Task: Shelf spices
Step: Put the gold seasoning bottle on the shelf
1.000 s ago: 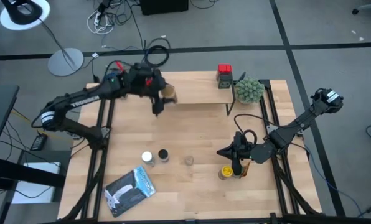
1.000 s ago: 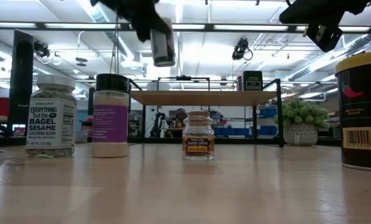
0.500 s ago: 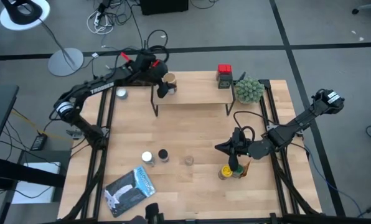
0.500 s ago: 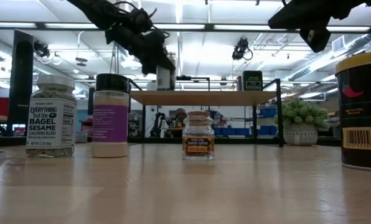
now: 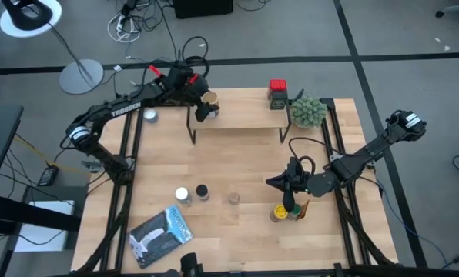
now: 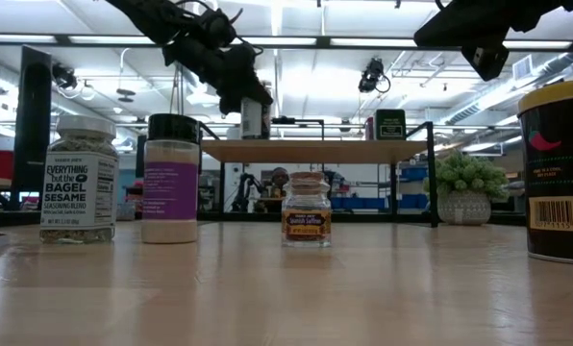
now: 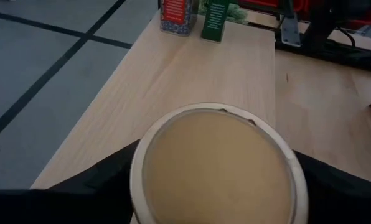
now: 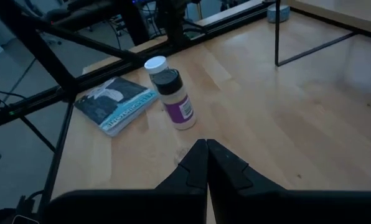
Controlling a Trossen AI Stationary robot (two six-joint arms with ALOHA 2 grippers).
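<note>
My left gripper (image 5: 206,106) is shut on a tan-lidded spice jar (image 7: 216,165) over the left end of the shelf (image 5: 241,115), a light wood board on black legs. A red-lidded jar (image 5: 277,86) and a green tin (image 7: 215,18) stand on the shelf's right end. My right gripper (image 8: 207,163) is shut and hangs above a yellow-lidded tin (image 5: 279,212), high over it in the low view (image 6: 484,48). A white-lidded jar (image 5: 182,195), a black-lidded jar (image 5: 202,191) and a small jar (image 5: 234,198) stand on the table's near half. My left gripper pinches the tan-lidded jar between its two fingers (image 7: 98,183), one on each side of the body just under the lid's rim (image 7: 139,171). It comes slanting down from the table's left. The jar (image 6: 254,117) is upright; whether its base touches the shelf board I cannot tell.
A potted green plant (image 5: 308,111) stands right of the shelf. A dark and blue book (image 5: 162,233) lies at the near left. Another small lidded jar (image 5: 149,116) sits on the table left of the shelf. Bare wood lies between the shelf and the near jars.
My left gripper carried the tan-lidded jar from in front of the shelf toward the far edge and down to the shelf's left end, then held still for the last half second. The jar stayed upright in the hold.
</note>
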